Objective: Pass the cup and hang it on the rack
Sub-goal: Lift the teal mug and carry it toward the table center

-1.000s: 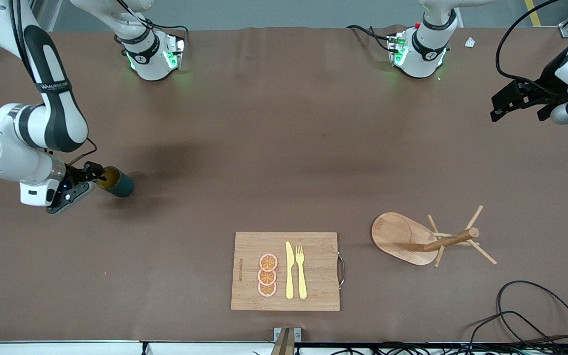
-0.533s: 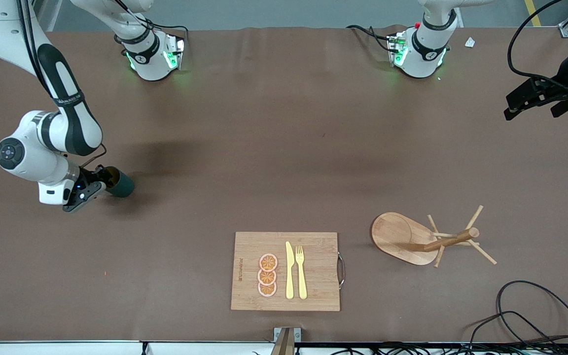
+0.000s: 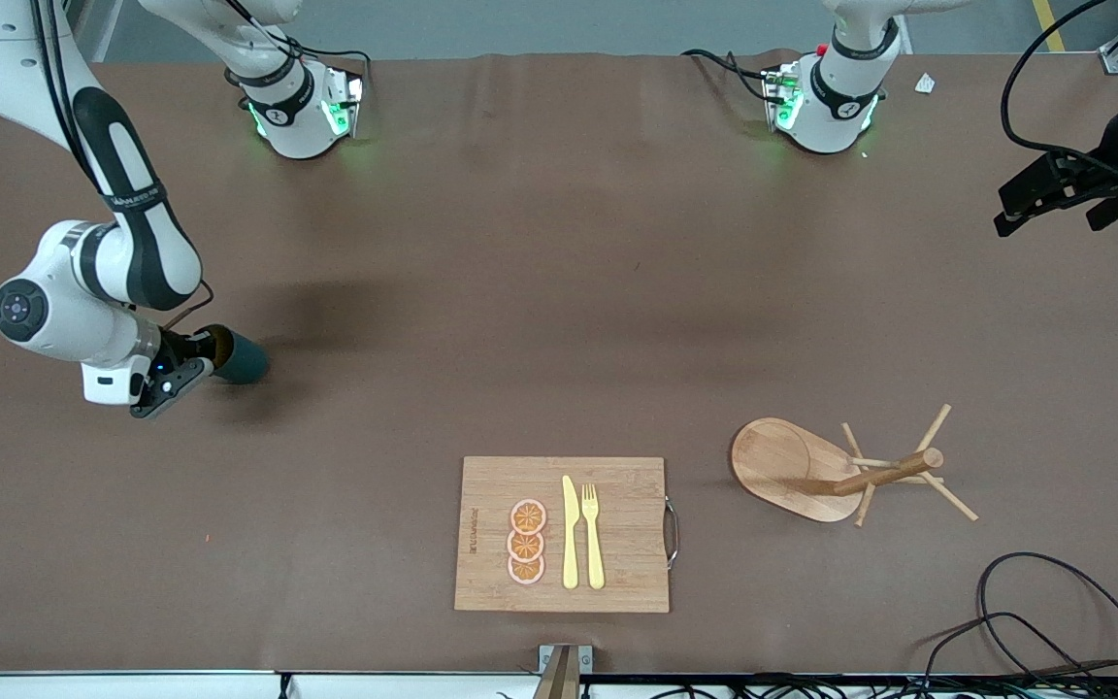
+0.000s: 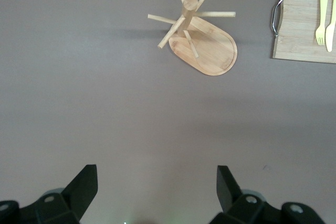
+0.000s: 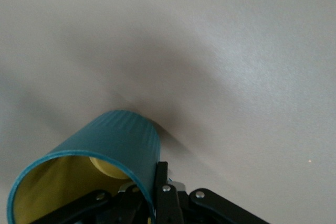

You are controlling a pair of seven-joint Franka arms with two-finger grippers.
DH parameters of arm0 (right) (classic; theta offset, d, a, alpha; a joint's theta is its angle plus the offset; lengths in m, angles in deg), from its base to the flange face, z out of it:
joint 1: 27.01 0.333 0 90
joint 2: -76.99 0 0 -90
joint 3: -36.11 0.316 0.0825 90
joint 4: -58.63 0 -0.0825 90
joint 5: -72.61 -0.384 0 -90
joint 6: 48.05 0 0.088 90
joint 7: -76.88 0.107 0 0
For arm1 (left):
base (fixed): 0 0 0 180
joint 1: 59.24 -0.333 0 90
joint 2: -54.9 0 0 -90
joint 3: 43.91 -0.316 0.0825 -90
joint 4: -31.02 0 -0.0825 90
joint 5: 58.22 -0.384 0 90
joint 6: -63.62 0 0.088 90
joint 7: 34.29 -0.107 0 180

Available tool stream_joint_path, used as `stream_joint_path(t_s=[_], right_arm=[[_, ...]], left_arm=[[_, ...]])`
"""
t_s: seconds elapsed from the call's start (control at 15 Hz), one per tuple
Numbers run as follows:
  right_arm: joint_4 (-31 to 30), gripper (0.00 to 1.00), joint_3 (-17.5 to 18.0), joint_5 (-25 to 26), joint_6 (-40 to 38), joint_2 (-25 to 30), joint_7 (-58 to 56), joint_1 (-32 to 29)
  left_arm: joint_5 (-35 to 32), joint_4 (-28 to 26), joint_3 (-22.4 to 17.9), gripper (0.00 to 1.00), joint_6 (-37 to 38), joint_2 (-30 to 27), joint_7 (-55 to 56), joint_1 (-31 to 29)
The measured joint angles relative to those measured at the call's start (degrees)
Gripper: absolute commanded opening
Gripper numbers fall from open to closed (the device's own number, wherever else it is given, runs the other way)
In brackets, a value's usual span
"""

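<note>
The dark teal cup (image 3: pixel 237 359) lies tipped on its side at the right arm's end of the table, its yellowish mouth toward my right gripper (image 3: pixel 201 352). That gripper is shut on the cup's rim (image 5: pixel 113 140), one finger inside the mouth and one outside on the wall; its handle is hidden. In the right wrist view the right gripper (image 5: pixel 149 183) pinches the teal wall. The wooden rack (image 3: pixel 784 464) stands toward the left arm's end, nearer the front camera, its pegs bare. My left gripper (image 3: pixel 1054 199) hangs open over the table's edge at the left arm's end, holding nothing (image 4: pixel 156 177); the rack (image 4: pixel 210 48) shows ahead of it.
A bamboo cutting board (image 3: pixel 617 563) with orange slices (image 3: pixel 526 543), a yellow knife (image 3: pixel 570 534) and fork (image 3: pixel 593 534) lies near the front edge. A black cable (image 3: pixel 1054 612) loops at the near corner by the left arm's end.
My right gripper has closed on the cup's rim after sliding in around it, nudging the cup slightly. The left arm drew back toward the table's end, then held still.
</note>
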Motion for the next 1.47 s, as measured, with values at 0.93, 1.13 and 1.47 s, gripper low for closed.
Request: stream_joint_path(t_s=[0.93,1.13,1.47], right_arm=[[17.1,0.0,1.2,-5.1,-5.9,-3.3,64.5,40.0],[25.4,0.0,1.1,-5.1,-5.8,-10.3,74.2,44.6],[30.9,0.0,0.9,-4.8,-5.9,-16.7,80.9,49.5]], left_arm=[[0.0,0.1,-0.1,1.0,0.0,0.0,0.0,0.0],[0.0,0.2,0.0,1.0,0.0,-0.2,0.0,0.0],[0.0,0.2,0.1,1.0,0.1,-0.4,0.0,0.0]])
